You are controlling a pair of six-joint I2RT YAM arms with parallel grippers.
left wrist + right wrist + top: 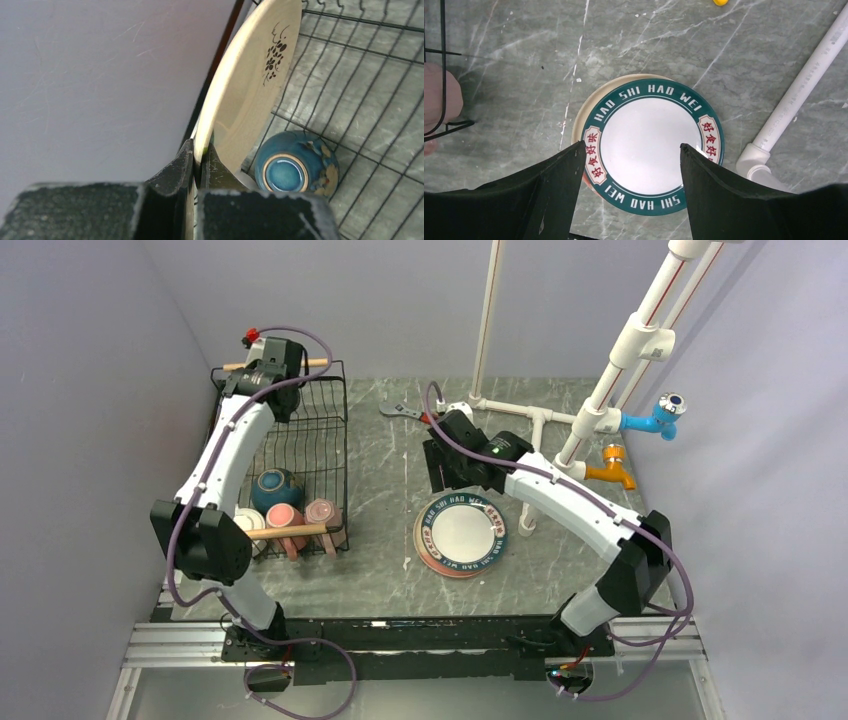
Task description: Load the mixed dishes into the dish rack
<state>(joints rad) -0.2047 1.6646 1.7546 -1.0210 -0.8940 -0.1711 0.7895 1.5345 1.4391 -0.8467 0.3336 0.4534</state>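
1. The dish rack (344, 450) is sitting at the left of the table (390, 500). The left arm is reaching into its far end.
2. The lettered-rim plate (651, 130) is lying flat, well apart from the rack, on top of an orange-red plate (432, 563). The right gripper (633, 146) is hovering above it with jaws spread, grasping nothing. A flat plate is offering little lip, so the fingers may skid off or drag both plates together.
3. A cream plate (245, 85) is standing on edge against the rack's left wall, and the left gripper (199, 150) is pinching its rim tightly. If let go unsupported, it may topple onto the teal bowl (295, 170) just beside it (mouth-down, it seems).
4. Two pink mugs (285, 520) (322, 512) and a white mug (248, 522) are crowding the near end, leaving the incoming plates less room there.
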